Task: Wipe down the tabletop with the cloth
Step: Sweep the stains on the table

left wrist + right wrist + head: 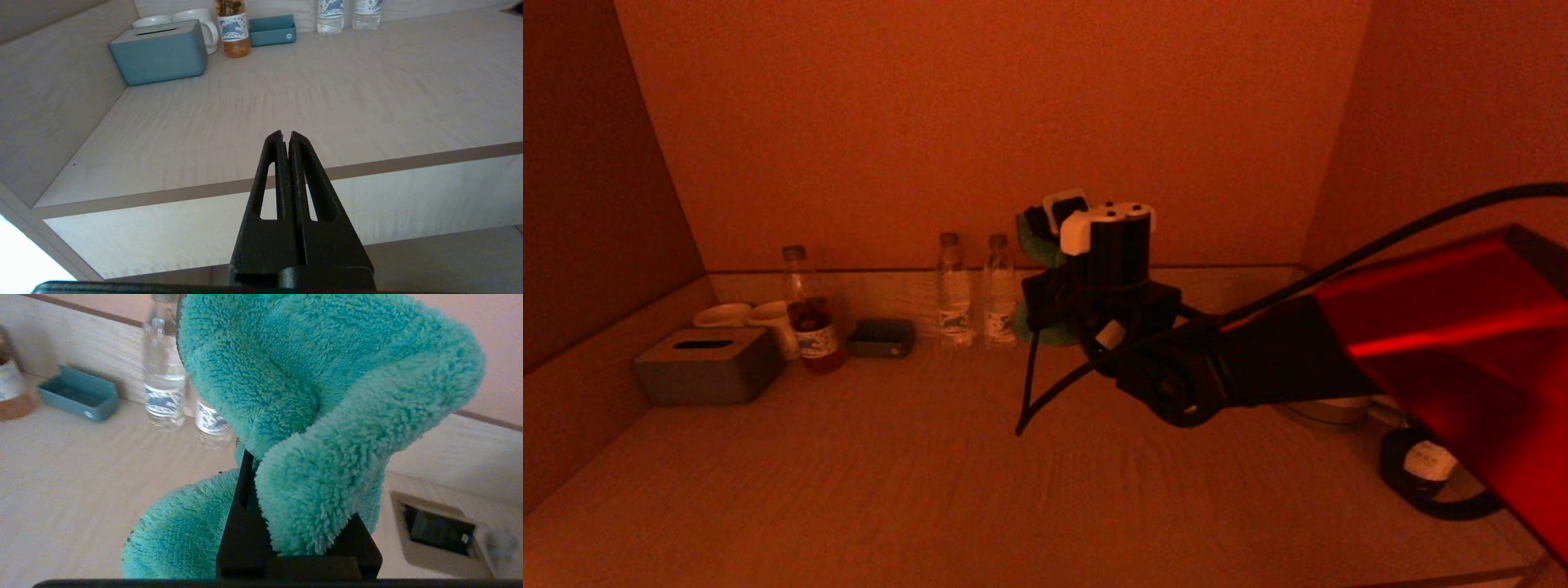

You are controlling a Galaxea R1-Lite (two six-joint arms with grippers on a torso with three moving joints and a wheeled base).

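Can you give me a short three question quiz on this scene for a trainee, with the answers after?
1. True or false: the right gripper is shut on the cloth.
2. Which stands beside the tissue box? A) two white mugs B) a laptop C) a potted plant
3. Fill in: the left gripper, shut and holding nothing, sits off the front edge of the ___.

Key: 1 true; 2 A; 3 tabletop.
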